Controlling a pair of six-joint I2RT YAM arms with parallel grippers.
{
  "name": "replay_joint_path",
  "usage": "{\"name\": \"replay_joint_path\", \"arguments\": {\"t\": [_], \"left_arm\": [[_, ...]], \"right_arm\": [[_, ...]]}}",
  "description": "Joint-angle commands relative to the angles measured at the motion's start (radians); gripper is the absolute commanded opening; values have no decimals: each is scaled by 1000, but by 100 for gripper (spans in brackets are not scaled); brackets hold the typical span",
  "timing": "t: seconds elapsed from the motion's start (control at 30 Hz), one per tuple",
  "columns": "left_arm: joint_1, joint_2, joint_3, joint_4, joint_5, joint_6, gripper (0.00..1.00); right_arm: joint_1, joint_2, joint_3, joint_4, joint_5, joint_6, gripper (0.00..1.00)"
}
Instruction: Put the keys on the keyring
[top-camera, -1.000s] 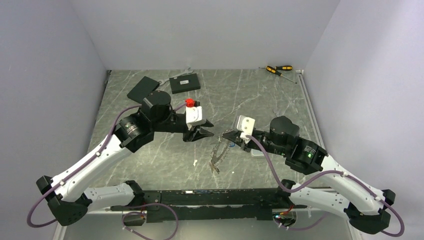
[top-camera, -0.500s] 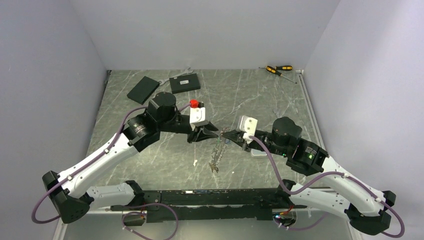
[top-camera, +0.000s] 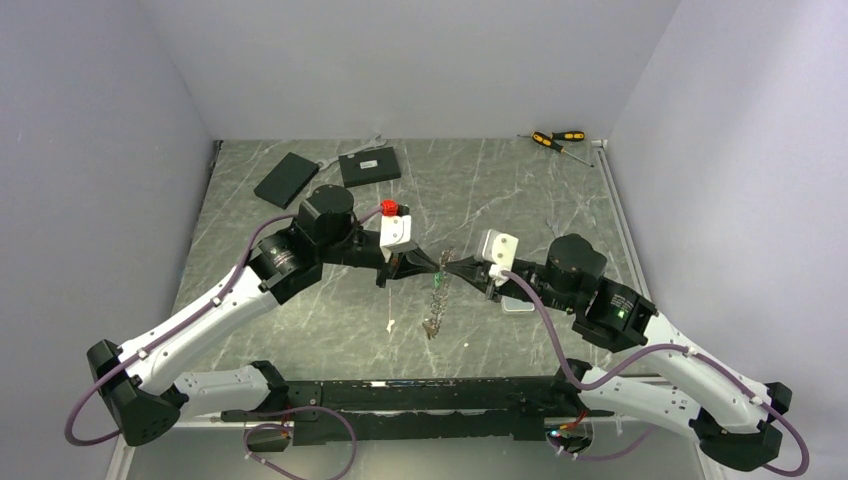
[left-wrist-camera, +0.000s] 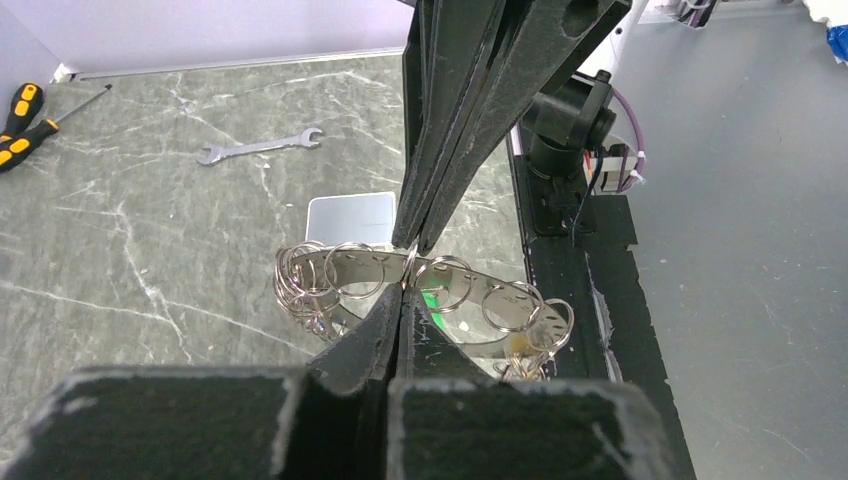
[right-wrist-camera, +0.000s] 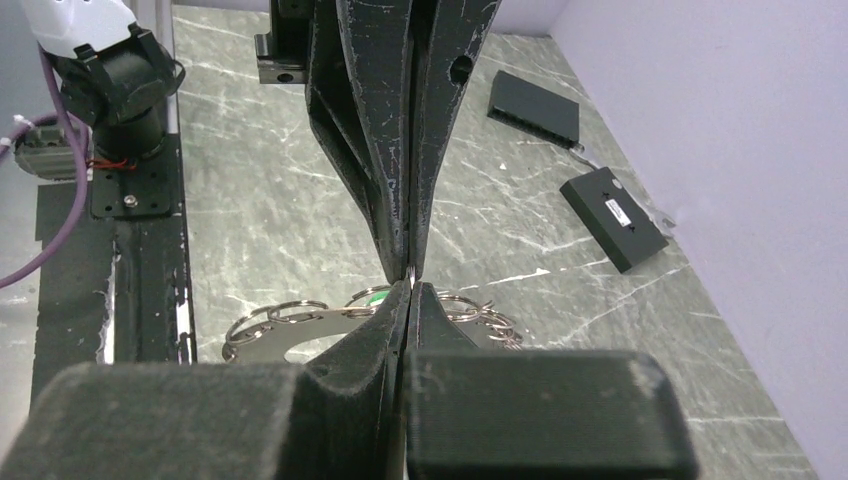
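The keyring (top-camera: 437, 292) hangs in the air over the middle of the table (top-camera: 520, 200), a silver band fringed with small split rings. Its top is caught between the two arms and its lower end dangles toward the surface. A green tag (left-wrist-camera: 432, 297) shows just behind the band, probably one of the keys already on it. The left gripper (top-camera: 436, 263) and the right gripper (top-camera: 455, 266) meet tip to tip there, each pressed together on the top of the ring from its own side. This likely steadies the ring so that one arm can take over or turn it. A small pale piece (top-camera: 390, 325) lies on the table to the left of the ring, too small to identify. Further out are a silver phone (top-camera: 517, 305), two black boxes (top-camera: 369, 167), a wrench (left-wrist-camera: 258, 148) and the screwdrivers (top-camera: 556, 140). A second ago the left gripper stood apart with its fingers spread and the ring hung from the right gripper alone. Since then the left has moved in and clamped on.
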Motion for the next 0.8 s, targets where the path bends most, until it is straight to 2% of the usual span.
{"name": "replay_joint_path", "arguments": {"t": [0.0,0.77], "left_arm": [[-2,-4,-4,48,16,-16,0],[-2,-29,-27,97,5,-45,0]], "right_arm": [[2,-33,-15,144,4,31,0],[1,-92,-210,555,214,281,0]]}}
